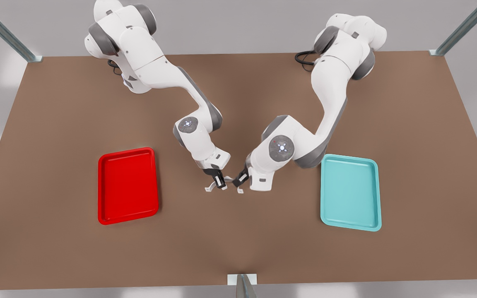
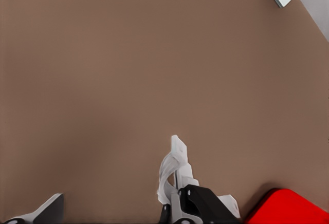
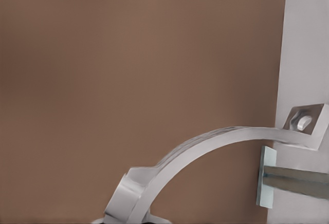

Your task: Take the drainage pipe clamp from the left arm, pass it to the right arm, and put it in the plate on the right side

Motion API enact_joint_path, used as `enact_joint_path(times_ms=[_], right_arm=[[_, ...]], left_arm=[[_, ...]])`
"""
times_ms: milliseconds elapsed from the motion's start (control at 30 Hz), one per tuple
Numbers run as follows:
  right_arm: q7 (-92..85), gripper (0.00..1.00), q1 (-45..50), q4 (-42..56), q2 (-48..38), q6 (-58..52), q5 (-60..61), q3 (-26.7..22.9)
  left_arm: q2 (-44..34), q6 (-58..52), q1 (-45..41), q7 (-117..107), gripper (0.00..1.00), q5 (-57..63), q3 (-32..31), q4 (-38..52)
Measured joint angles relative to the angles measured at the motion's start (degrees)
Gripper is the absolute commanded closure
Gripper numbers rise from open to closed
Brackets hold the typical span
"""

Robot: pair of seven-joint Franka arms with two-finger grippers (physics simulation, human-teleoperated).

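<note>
The drainage pipe clamp (image 1: 227,179), a thin white half-ring with tabbed ends, hangs just above the brown table between both arms. My right gripper (image 1: 220,182), on the arm at the front view's left, is shut on it. In the right wrist view the clamp (image 3: 205,142) arcs out close to the camera. The left wrist view shows the clamp (image 2: 172,170) edge-on in the right gripper (image 2: 198,203). My left gripper (image 1: 240,179) is at the clamp's other end, open, with pale fingertips (image 2: 38,212) spread wide. The red plate (image 1: 99,186) lies at the front view's left.
A teal tray (image 1: 322,190) lies at the front view's right, beside the left arm's elbow. A metal frame bracket (image 1: 242,280) sits at the table's near edge, and frame posts stand at the far corners. The red plate's corner (image 2: 293,208) appears in the left wrist view.
</note>
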Motion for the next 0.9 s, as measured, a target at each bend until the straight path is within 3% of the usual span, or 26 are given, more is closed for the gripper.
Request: enact_joint_path(times_ms=[100,200,233,267,333,467,667,700,900], right_arm=[[-0.2,0.79,-1.4,0.8,2.7,0.0,0.4,0.0],[-0.4,0.79,-6.4,-7.0,0.6,0.1,2.7,0.0],[-0.5,0.79,-8.8,-12.1,-2.4,0.1,3.6,-0.1],[-0.5,0.79,-11.4,-16.9,-5.4,0.1,4.2,-0.1],[-0.8,0.79,-16.9,-23.3,-10.1,0.1,5.1,-0.1],[-1.7,0.79,-25.6,-27.2,-14.1,-0.4,5.8,-0.2],[-3.4,0.79,-33.6,-27.6,-11.1,-2.5,6.1,-0.2],[-3.6,0.00,-33.5,-27.6,-10.9,-2.8,6.1,-0.2],[-4.6,0.00,-33.8,-27.4,-10.8,-3.5,6.0,-0.1]], left_arm=[[-7.2,-8.9,9.6,1.8,0.00,1.6,-0.1,0.0],[-13.7,-21.5,22.8,9.1,0.00,5.3,-0.2,0.0],[-17.6,-24.2,24.6,11.9,0.00,7.0,-0.1,-3.8],[-24.8,-24.2,26.4,14.8,0.00,8.2,0.0,-14.9],[-29.2,-24.9,27.8,20.2,0.00,8.6,0.0,-22.6],[-27.7,-26.9,28.1,29.6,0.00,7.6,-1.5,-17.4],[-26.2,-28.4,29.9,40.6,0.00,7.5,-1.9,-15.6],[-26.2,-28.5,29.8,42.1,0.00,7.5,-1.9,-15.6],[-26.1,-28.9,29.8,49.5,0.00,7.5,-1.9,-15.6]])
